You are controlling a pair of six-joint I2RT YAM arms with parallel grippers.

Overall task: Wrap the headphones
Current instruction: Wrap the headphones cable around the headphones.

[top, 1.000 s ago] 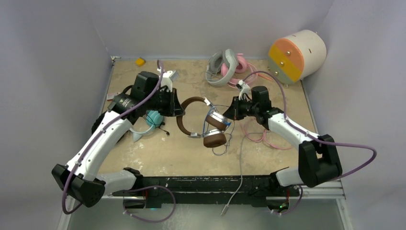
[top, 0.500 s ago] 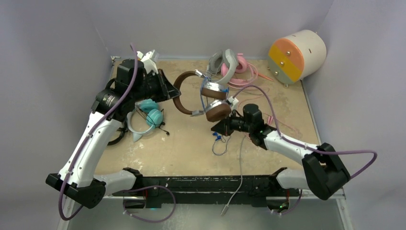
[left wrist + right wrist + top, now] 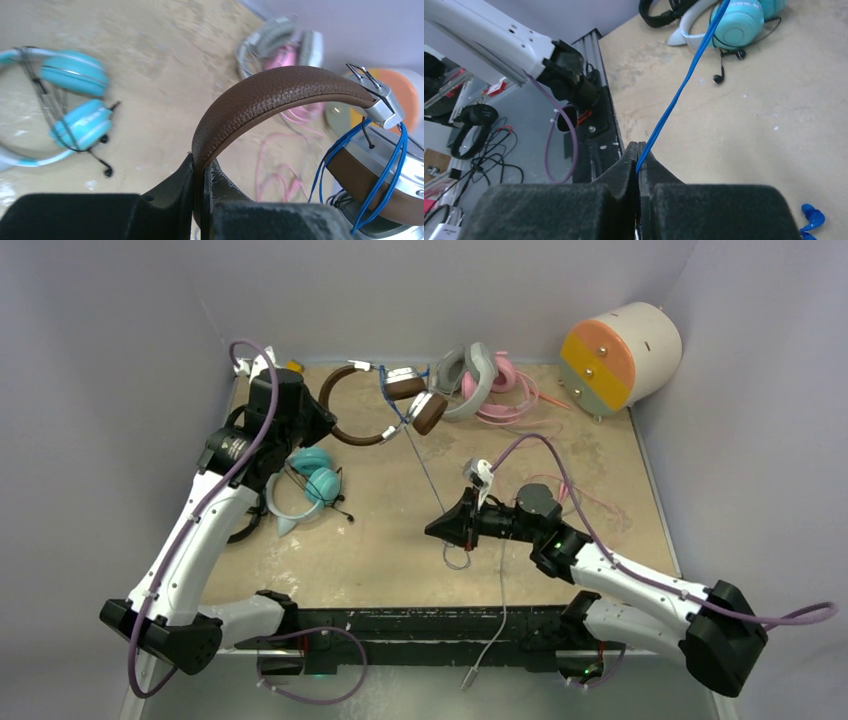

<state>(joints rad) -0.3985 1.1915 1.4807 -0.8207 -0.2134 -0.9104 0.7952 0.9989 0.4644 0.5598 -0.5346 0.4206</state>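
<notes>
The brown-and-silver headphones (image 3: 352, 403) hang above the table's far left, ear cups (image 3: 418, 400) pointing right. My left gripper (image 3: 318, 422) is shut on their brown leather headband (image 3: 280, 90), pinched between the jaws (image 3: 202, 172). Blue cable (image 3: 380, 165) is looped around the silver ear-cup yoke. From there a thin blue cable (image 3: 425, 475) runs taut down to my right gripper (image 3: 434, 530), well above the table's middle front. In the right wrist view that gripper (image 3: 638, 152) is shut on the blue cable (image 3: 684, 85).
Teal-and-white headphones (image 3: 310, 482) and a black pair (image 3: 243, 528) lie by the left arm. Grey-white and pink headphones (image 3: 478, 380) sit at the back, their pink cable (image 3: 590, 502) trailing right. A cream cylinder (image 3: 620, 352) stands at the back right. A grey cable (image 3: 500, 610) hangs over the front edge.
My left gripper carried the brown headphones from mid-table up and back to the far left. My right gripper slid toward the front, holding the blue cable, which now runs straight.
</notes>
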